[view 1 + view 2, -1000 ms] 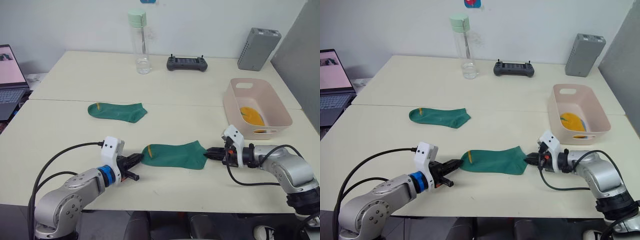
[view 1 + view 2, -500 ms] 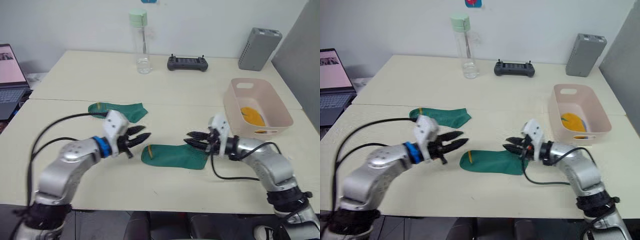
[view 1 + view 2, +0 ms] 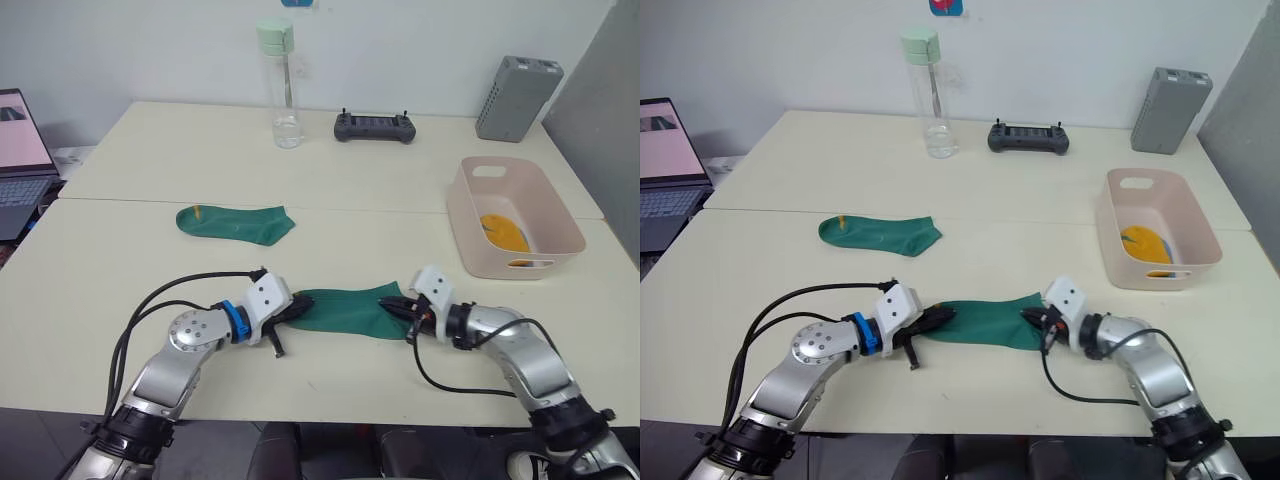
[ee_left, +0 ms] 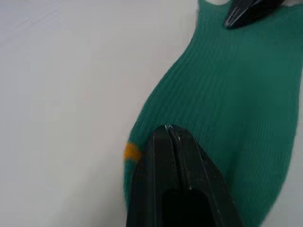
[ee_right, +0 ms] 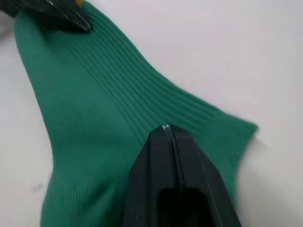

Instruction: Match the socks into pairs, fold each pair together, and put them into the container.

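Note:
A dark green sock (image 3: 345, 310) lies flat near the table's front edge. My left gripper (image 3: 296, 309) is shut on its toe end, beside the yellow mark (image 4: 132, 152). My right gripper (image 3: 393, 305) is shut on its cuff end (image 5: 208, 127). In both wrist views the closed fingertips press into the green fabric. A second dark green sock (image 3: 237, 222) lies flat farther back on the left, away from both grippers. The pale pink container (image 3: 470, 215) stands at the right with a mustard yellow sock (image 3: 503, 232) inside.
At the back of the table stand a clear bottle with a green cap (image 3: 279, 85), a black controller (image 3: 374, 126) and a grey ribbed box (image 3: 518, 97). A laptop (image 3: 20, 150) sits off the left edge. A seam (image 3: 360, 209) runs across between the two tabletops.
Half a second ago both grippers hung open above the near sock. They have since come down onto its two ends and shut. The far sock and the container have not moved.

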Motion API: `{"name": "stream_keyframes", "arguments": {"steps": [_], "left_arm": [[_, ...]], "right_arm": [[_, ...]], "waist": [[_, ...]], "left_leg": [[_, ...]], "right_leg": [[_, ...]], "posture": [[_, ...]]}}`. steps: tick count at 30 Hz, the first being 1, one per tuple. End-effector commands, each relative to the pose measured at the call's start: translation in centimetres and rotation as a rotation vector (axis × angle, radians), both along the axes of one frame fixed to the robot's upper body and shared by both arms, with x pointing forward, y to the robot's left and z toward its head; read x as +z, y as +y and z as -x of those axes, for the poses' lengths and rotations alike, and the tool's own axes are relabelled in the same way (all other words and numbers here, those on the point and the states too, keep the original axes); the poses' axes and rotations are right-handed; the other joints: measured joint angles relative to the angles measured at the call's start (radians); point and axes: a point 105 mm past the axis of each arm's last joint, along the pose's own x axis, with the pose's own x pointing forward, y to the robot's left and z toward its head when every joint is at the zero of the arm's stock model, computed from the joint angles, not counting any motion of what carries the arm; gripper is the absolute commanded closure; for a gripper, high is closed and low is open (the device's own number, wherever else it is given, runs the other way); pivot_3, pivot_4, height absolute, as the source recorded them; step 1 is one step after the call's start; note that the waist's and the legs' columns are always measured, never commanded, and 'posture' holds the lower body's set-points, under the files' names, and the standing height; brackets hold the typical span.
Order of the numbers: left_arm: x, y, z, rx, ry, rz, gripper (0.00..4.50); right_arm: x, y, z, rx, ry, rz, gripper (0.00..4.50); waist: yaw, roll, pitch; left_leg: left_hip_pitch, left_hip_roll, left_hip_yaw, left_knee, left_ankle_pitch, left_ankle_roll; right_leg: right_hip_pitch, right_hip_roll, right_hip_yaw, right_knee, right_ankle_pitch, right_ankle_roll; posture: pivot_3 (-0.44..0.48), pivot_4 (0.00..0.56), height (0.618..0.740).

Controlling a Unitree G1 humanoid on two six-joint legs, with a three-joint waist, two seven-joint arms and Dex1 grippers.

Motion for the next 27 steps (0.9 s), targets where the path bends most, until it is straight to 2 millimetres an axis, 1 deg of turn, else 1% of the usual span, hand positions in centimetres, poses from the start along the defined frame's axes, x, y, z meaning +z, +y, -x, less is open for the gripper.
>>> {"name": "stream_keyframes", "arguments": {"steps": [1,3,5,7,8,10,12,16,18,21,24,27], "left_arm": [[0.3,1.5,0.4,-0.001,-0.024,-0.005,4.49],[0.6,1.3,0.9,-0.029,-0.032,0.011,4.49],[1.3,0.9,1.1,-0.044,-0.039,0.042,4.49],[1.7,0.6,1.3,-0.062,-0.049,0.034,4.49],[1.8,0.5,1.4,-0.075,-0.054,0.026,4.49],[1.9,0.3,2.0,-0.098,-0.044,0.022,4.49],[1.6,0.4,2.3,-0.107,-0.028,-0.002,4.49],[0.5,1.8,2.1,-0.075,0.004,-0.066,4.49],[0.1,2.4,2.1,-0.069,0.018,-0.075,4.49],[0.0,3.0,2.1,-0.065,0.025,-0.077,4.49],[0.7,3.3,2.3,-0.068,0.039,-0.025,4.49],[2.3,3.9,2.5,-0.002,0.105,0.111,4.49]], "right_arm": [[1.5,-1.3,0.1,-0.020,-0.038,-0.019,4.50],[2.7,-0.9,0.2,-0.002,-0.051,-0.063,4.50],[3.6,0.1,0.5,0.039,-0.059,-0.105,4.50],[4.0,1.2,0.9,0.071,-0.050,-0.130,4.50],[3.9,1.7,1.2,0.087,-0.042,-0.129,4.50],[3.0,2.5,1.8,0.112,-0.011,-0.118,4.50],[1.9,2.6,2.4,0.129,0.013,-0.073,4.50],[0.4,1.2,2.7,0.117,0.043,0.006,4.50],[-0.1,0.3,2.8,0.103,0.048,0.043,4.50],[-0.5,-1.3,2.7,0.079,0.045,0.086,4.50],[0.0,-2.7,2.8,0.071,0.031,0.094,4.50],[1.9,-3.1,2.6,0.043,-0.005,0.037,4.50]], "waist": [[0.000,0.000,0.000],[0.000,0.000,0.000],[-0.001,0.000,0.000],[-0.001,0.000,0.000],[-0.001,0.000,0.000],[-0.001,0.000,0.000],[-0.001,0.000,0.000],[0.001,0.000,0.000],[0.000,0.000,0.000],[0.000,0.000,0.000],[0.001,0.000,0.000],[0.000,0.000,0.000]], "left_leg": [[0.000,0.000,0.000,0.000,0.000,0.000],[0.001,0.000,0.000,0.000,0.000,0.000],[0.001,0.000,0.001,0.000,0.000,0.000],[0.001,0.000,0.000,0.000,0.000,0.000],[0.000,0.000,0.000,0.000,0.000,0.000],[0.000,0.000,0.000,0.000,0.000,0.000],[0.000,0.000,0.000,0.000,0.000,0.000],[0.000,0.000,0.000,-0.001,0.000,0.000],[0.000,0.000,0.001,-0.001,0.000,0.000],[0.002,0.000,0.001,0.000,0.000,0.000],[0.003,0.000,0.001,0.000,0.000,0.000],[0.004,0.000,0.002,0.000,0.000,0.000]], "right_leg": [[0.000,0.000,0.000,0.000,0.000,0.000],[0.000,0.000,0.001,0.000,0.000,0.000],[0.000,0.000,0.001,0.000,0.000,0.000],[0.000,0.000,0.001,0.000,0.000,0.000],[0.000,0.000,0.000,0.001,0.000,0.000],[0.000,0.000,0.000,0.001,0.000,0.001],[0.000,0.000,0.000,0.000,0.000,0.001],[-0.001,0.000,0.000,0.000,0.000,0.000],[-0.001,0.000,0.000,0.000,-0.002,-0.003],[0.000,0.000,0.000,0.000,-0.002,-0.002],[0.001,-0.001,0.000,0.000,-0.002,-0.002],[0.003,-0.001,0.001,0.000,-0.002,-0.002]], "posture": [[0.000,0.150,0.740],[0.000,0.150,0.740],[0.000,0.150,0.740],[0.000,0.150,0.740],[0.000,0.150,0.740],[0.000,0.150,0.740],[0.000,0.150,0.740],[0.000,0.150,0.740],[0.000,0.150,0.740],[0.000,0.150,0.740],[0.000,0.150,0.740],[0.000,0.150,0.740]]}}
